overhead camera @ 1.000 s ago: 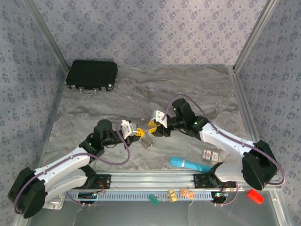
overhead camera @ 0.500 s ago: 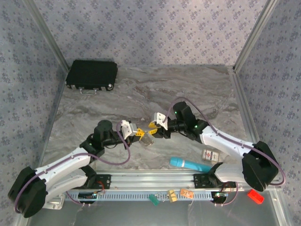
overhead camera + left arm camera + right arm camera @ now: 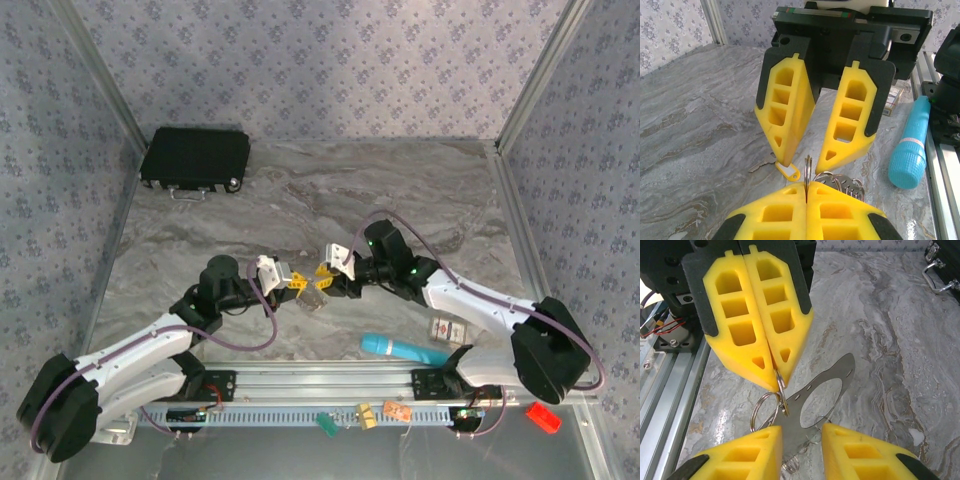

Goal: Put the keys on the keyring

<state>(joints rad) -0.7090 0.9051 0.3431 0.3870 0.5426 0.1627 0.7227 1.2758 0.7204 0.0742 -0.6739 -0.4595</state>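
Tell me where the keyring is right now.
Left wrist view: the keyring stands edge-on, pinched in the shut left claw, just below the open right claw, with a yellow-headed key close on its image-left side.

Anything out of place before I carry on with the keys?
A green piece, an orange piece and a red piece lie off the marble table, past the front rail. The left pincer grips the keyring as expected.

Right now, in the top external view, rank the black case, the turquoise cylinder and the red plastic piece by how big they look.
1. black case, clearly largest
2. turquoise cylinder
3. red plastic piece, smallest
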